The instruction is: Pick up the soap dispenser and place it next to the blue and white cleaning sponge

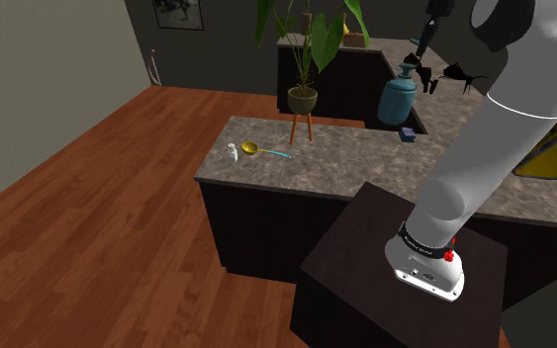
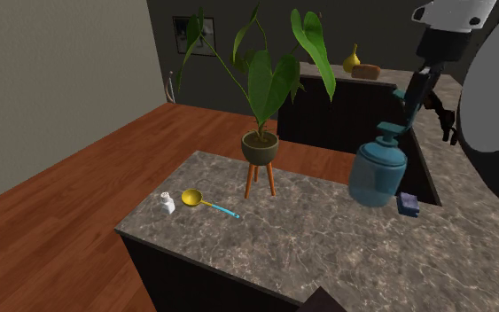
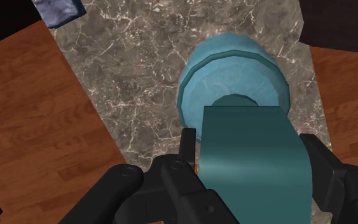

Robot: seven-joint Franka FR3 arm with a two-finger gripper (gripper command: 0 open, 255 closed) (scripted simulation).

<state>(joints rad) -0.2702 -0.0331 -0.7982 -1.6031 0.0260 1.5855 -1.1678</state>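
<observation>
The fingers (image 3: pixel 327 167) are clamped on the teal pump head of the soap dispenser (image 3: pixel 234 76) — its round body lies straight beyond them, over the marbled counter (image 3: pixel 133 95). The blue sponge (image 3: pixel 60 9) lies apart from the fingers, off to one side.

3 cameras on 1 counter.
The shoulder view sits high, beside and behind the stand (image 1: pixel 405 272), facing down and away over the stone counter (image 1: pixel 335 173). The second exterior view faces much the same way but stands nearer and lower. These 2 share the counter, the potted plant (image 1: pixel 303 97), the yellow spoon (image 1: pixel 250 149) and the soap dispenser (image 1: pixel 401 99). The wrist view looks straight down along the gripper (image 3: pixel 250 159), close over the soap dispenser's top, with counter and wood floor (image 3: pixel 31 127) beneath.
</observation>
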